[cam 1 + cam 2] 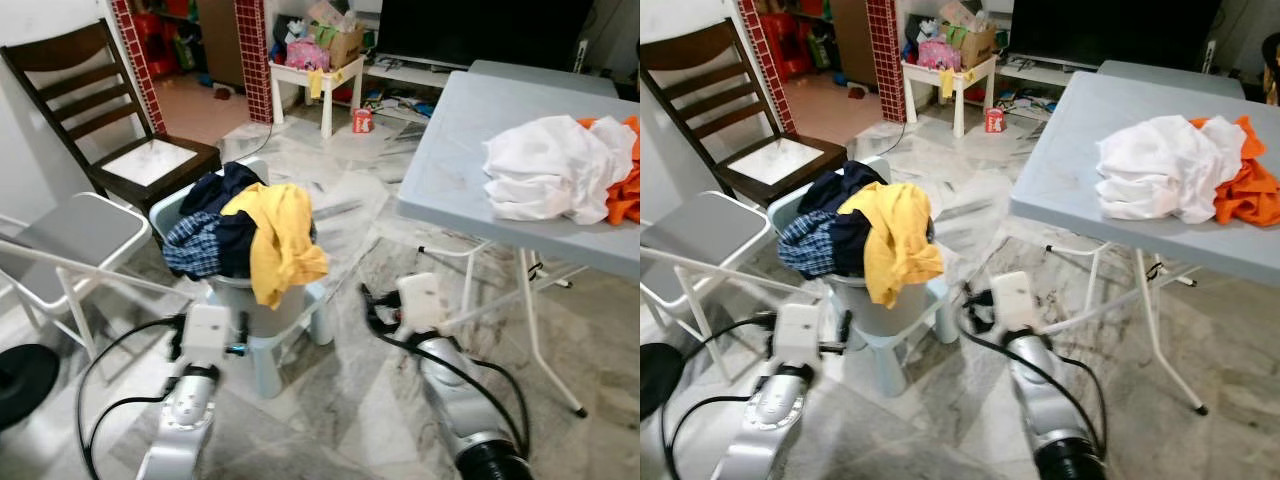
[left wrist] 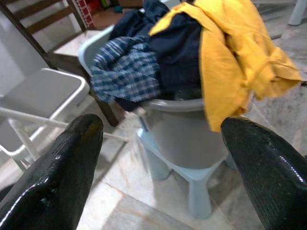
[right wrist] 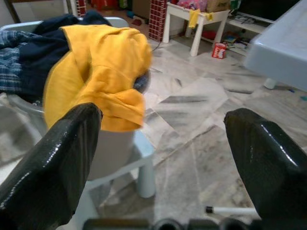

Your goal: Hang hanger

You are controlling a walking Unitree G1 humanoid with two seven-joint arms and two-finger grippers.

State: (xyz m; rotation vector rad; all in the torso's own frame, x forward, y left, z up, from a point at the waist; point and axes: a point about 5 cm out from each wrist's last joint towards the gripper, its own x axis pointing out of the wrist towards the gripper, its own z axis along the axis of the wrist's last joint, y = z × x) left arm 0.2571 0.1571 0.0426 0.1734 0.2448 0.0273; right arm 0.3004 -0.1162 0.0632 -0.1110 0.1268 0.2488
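Two grippers, left gripper [image 1: 240, 347] and right gripper [image 1: 372, 300], are being held apart and empty beside the laundry basket [image 1: 262, 300], presumably readying for hanger handling.

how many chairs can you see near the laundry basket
2. A dark wooden chair stands behind the laundry basket, against the wall on the robot's left. A grey folding chair stands nearer the robot, left of the basket. Others may be out of frame.
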